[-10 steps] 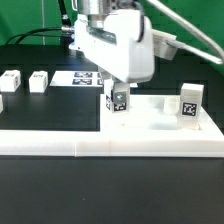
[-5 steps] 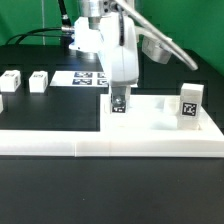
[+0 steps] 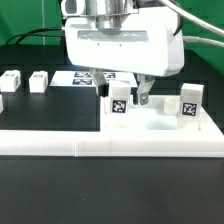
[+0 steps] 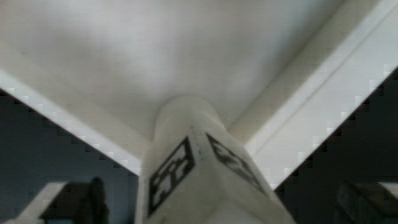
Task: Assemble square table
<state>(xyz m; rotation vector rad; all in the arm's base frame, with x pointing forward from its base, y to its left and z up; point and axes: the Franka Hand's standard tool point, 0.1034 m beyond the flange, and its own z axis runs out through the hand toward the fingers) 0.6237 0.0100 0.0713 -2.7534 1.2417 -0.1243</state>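
The white square table slab (image 3: 158, 121) lies flat at the exterior view's right. A tagged white leg post (image 3: 119, 101) stands upright at its near-left corner, and a second leg post (image 3: 190, 103) stands at its right side. My gripper (image 3: 122, 96) hangs over the first post, open, with one finger on each side and a gap to both. In the wrist view that post (image 4: 196, 165) rises between my dark fingertips (image 4: 68, 203), with the slab (image 4: 178, 50) beyond it. Three loose leg posts (image 3: 10, 79) (image 3: 38, 80) lie at the exterior view's left.
A long low white border rail (image 3: 60, 146) runs across the middle of the black table. The marker board (image 3: 80, 77) lies flat behind the gripper, partly hidden by it. Cables hang at the back.
The gripper has turned about the post and its jaws have spread wide, letting go of the leg post. The post still stands upright on the slab.
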